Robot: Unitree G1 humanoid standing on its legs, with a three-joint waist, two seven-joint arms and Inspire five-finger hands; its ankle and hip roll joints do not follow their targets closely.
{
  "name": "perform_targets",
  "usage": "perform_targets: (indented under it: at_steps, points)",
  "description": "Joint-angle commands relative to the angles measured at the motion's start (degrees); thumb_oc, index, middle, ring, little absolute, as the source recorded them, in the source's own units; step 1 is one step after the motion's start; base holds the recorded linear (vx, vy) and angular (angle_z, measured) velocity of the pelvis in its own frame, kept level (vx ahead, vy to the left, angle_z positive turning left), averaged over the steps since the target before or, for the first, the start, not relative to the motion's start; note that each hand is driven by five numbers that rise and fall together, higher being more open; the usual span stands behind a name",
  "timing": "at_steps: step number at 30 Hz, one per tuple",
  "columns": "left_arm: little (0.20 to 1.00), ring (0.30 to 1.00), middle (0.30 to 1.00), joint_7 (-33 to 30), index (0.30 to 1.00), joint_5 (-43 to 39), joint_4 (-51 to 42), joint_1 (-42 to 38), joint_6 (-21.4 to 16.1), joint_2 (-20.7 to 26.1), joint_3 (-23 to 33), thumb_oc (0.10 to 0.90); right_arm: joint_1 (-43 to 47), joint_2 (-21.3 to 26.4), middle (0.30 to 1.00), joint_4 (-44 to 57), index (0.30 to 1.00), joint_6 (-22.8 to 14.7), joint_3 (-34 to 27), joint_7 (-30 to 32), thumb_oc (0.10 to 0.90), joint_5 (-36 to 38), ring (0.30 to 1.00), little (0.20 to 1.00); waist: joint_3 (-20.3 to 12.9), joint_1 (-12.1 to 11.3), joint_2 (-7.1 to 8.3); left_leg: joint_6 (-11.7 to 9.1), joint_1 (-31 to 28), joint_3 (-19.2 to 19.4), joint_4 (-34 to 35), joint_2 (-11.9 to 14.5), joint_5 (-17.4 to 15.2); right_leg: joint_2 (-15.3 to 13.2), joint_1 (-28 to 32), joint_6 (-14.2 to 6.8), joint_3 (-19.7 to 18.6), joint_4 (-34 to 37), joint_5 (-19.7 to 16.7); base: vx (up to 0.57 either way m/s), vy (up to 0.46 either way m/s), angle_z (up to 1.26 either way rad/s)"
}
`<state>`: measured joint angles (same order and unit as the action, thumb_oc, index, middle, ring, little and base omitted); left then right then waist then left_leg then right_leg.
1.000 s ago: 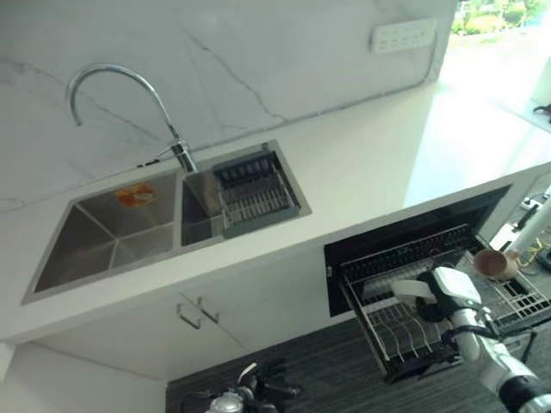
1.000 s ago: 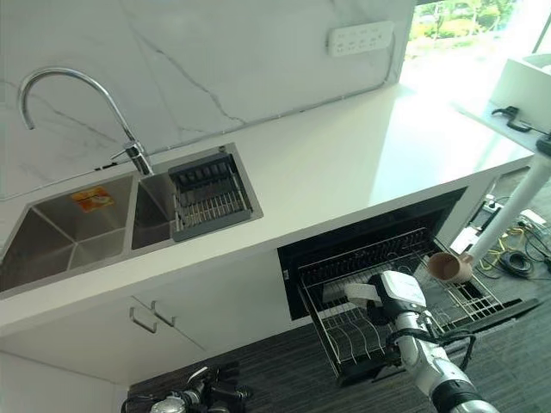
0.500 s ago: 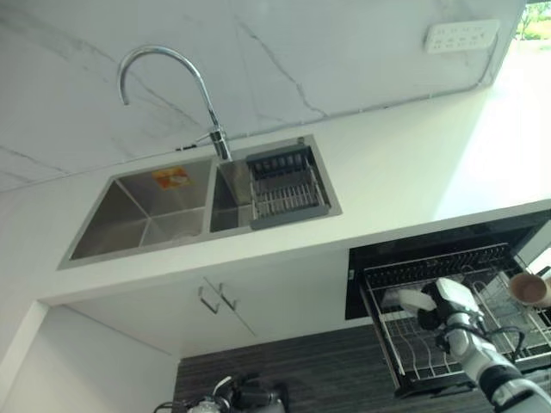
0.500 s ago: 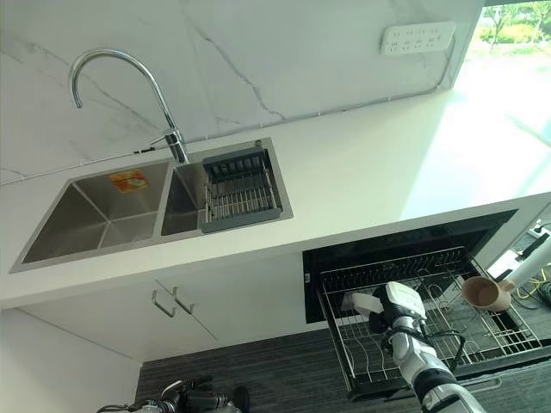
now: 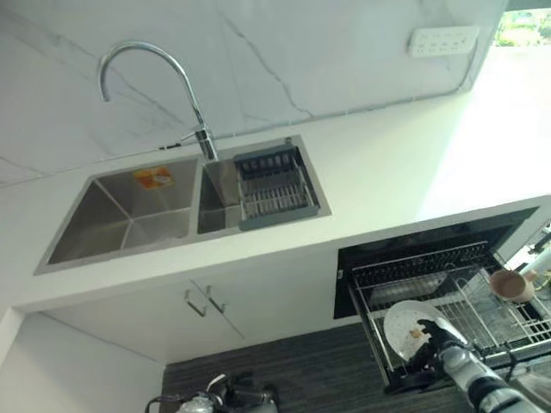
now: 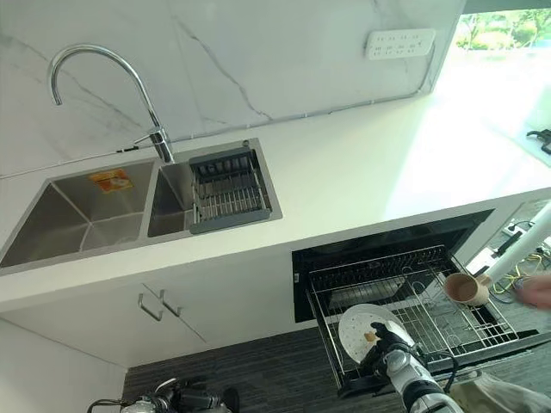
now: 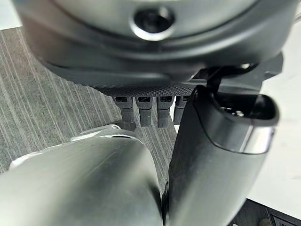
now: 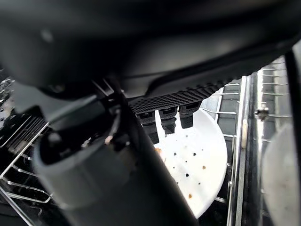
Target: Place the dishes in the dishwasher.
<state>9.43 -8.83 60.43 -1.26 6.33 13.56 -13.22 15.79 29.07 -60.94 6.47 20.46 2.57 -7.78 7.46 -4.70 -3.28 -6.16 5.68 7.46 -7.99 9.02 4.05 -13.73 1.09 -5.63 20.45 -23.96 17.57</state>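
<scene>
Right hand (image 5: 428, 337) low over the pulled-out dishwasher rack (image 5: 482, 284), fingers (image 8: 167, 120) open at the near rim of a soiled white plate (image 5: 409, 325) tilted among the wires, face up, beyond them; left hand (image 7: 202, 141) idle, fingers relaxed.

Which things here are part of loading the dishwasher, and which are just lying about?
Part of the job:
- white plate, speckled with crumbs, in the rack
- pulled-out dishwasher rack
- right hand, fingers at the plate
- brown cup at the rack's far side

Just there:
- double sink
- faucet
- sink drainer basket
- wall socket strip
- left hand, idle
</scene>
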Motion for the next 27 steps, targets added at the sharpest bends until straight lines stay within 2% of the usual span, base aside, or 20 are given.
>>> perform_targets:
  at_steps: [1, 4, 5, 6, 8, 15, 18, 21, 27]
  points:
    - [0.9, 0.9, 0.9, -0.9, 0.9, 7.1, 4.4, 5.5, 4.1, 6.7, -3.1, 0.8, 3.8, 3.0, 0.9, 3.6, 0.9, 1.9, -4.3, -0.8, 0.8, 5.7, 0.9, 0.9, 1.8, -0.1, 1.87, 0.2, -3.1, 2.3, -9.2, 3.1, -12.8, -0.3, 0.3, -2.0, -1.3, 6.8, -7.0, 0.01, 0.002, -0.09]
    - [0.9, 0.9, 0.9, -0.8, 0.9, 7.0, 4.0, 5.7, 4.6, 7.1, -2.6, 0.8, 4.5, 5.2, 0.9, 10.0, 0.9, 4.6, -6.4, -1.5, 0.8, 8.7, 0.9, 0.9, 2.0, 0.8, 2.32, 0.3, -3.5, 2.9, -9.2, 3.2, -13.1, -0.2, 0.0, -2.1, -2.1, 6.8, -7.3, 0.0, 0.004, -0.17]
    - [0.9, 0.9, 0.9, -0.7, 0.9, 7.1, 3.3, 6.4, 4.7, 7.6, -1.4, 0.8, 3.9, 7.5, 0.9, 18.6, 0.9, 9.4, -8.1, -5.3, 0.8, 11.3, 0.9, 0.9, 2.3, 1.9, 2.76, 0.3, -3.8, 3.5, -9.2, 3.3, -13.2, -0.1, -0.4, -2.2, -2.8, 6.8, -7.5, -0.01, 0.004, -0.38]
    - [0.9, 0.9, 0.9, -0.7, 0.9, 7.4, 2.6, 6.8, 5.0, 7.7, -0.4, 0.8, 2.5, 8.5, 0.9, 25.1, 0.9, 11.9, -10.0, -6.2, 0.8, 12.6, 0.9, 0.9, 2.4, 2.8, 3.04, 0.4, -4.0, 3.9, -9.2, 3.4, -13.3, 0.0, -0.7, -2.2, -3.3, 6.8, -7.6, -0.02, 0.006, -0.36]
    - [0.9, 0.9, 0.9, -1.1, 0.9, 7.1, 2.0, 7.9, 4.9, 7.4, 1.5, 0.8, 0.1, 9.1, 0.9, 34.1, 0.9, 14.0, -14.5, -7.7, 0.8, 14.6, 0.9, 0.9, 2.7, 4.4, 3.42, 0.5, -4.1, 4.7, -9.2, 3.6, -13.5, 0.2, -1.2, -2.3, -4.3, 6.8, -7.8, -0.02, 0.009, -0.21]
    - [0.9, 0.9, 0.9, -3.2, 0.9, 6.3, 2.3, 9.8, 3.2, 5.2, 4.3, 0.8, -7.9, 9.1, 0.9, 47.6, 0.9, 14.4, -26.5, -7.1, 0.8, 15.2, 0.9, 0.9, 2.8, 8.3, 4.36, 0.8, -4.3, 7.0, -9.2, 3.9, -14.0, 0.7, -2.7, -2.6, -6.6, 6.8, -8.2, -0.02, 0.008, -0.22]
    - [0.9, 0.9, 0.9, -3.8, 0.9, 6.1, 2.6, 10.5, 2.5, 4.8, 5.0, 0.8, -10.1, 9.5, 0.9, 50.2, 0.9, 15.1, -29.6, -6.2, 0.8, 15.5, 0.9, 0.9, 2.9, 9.2, 4.53, 0.9, -4.4, 7.6, -9.2, 4.0, -14.2, 0.9, -3.1, -2.6, -7.2, 6.8, -8.2, -0.02, 0.004, -0.14]
    - [0.9, 0.9, 0.9, -4.0, 0.9, 5.9, 3.0, 10.7, 1.9, 4.7, 5.5, 0.8, -11.4, 9.9, 0.9, 51.8, 0.9, 15.5, -31.6, -5.4, 0.8, 16.5, 0.9, 0.9, 3.0, 9.8, 4.64, 0.9, -4.4, 8.1, -9.2, 4.1, -14.2, 1.0, -3.3, -2.6, -7.7, 6.8, -8.3, -0.02, 0.003, -0.07]
    - [0.9, 0.9, 0.9, -4.4, 0.9, 5.6, 3.0, 10.9, 1.3, 4.2, 5.6, 0.8, -12.6, 9.1, 0.9, 57.7, 0.9, 13.8, -33.7, -4.7, 0.8, 21.9, 0.9, 0.9, 3.1, 10.6, 4.63, 0.8, -4.4, 8.6, -9.2, 4.2, -14.3, 1.3, -3.8, -2.6, -8.5, 6.8, -8.4, -0.02, 0.005, -0.09]
